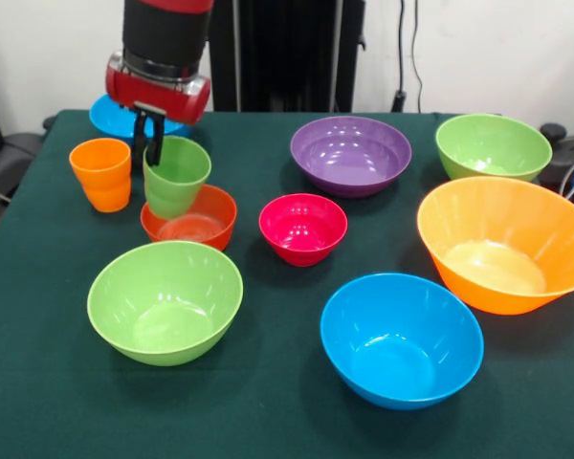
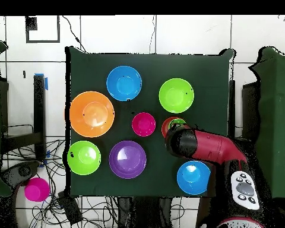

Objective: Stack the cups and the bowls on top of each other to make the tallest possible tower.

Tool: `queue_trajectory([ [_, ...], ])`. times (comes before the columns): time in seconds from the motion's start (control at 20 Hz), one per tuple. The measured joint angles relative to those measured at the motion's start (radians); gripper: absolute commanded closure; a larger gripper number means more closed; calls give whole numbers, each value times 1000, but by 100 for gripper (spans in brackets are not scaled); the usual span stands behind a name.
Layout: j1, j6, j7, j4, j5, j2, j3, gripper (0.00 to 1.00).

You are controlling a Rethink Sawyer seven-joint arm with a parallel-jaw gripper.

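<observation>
Spread wide over the green bench [image 1: 38, 382]: large orange bowl [image 1: 502, 244], blue bowl [image 1: 402, 339], lime bowl [image 1: 165, 301], all unstacked. Claw [image 1: 147, 134] clamped on rim of light green cup [image 1: 175, 177], held tilted over small red-orange bowl [image 1: 189, 218], likely for stacking. Orange cup [image 1: 101, 174] waiting beside.
</observation>
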Motion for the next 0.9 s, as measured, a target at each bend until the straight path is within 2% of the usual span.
queue_trajectory([
  [0.5,-12,-39,0,-3,16,104,4,100],
  [0.9,-7,-39,0,-3,32,109,-4,100],
])
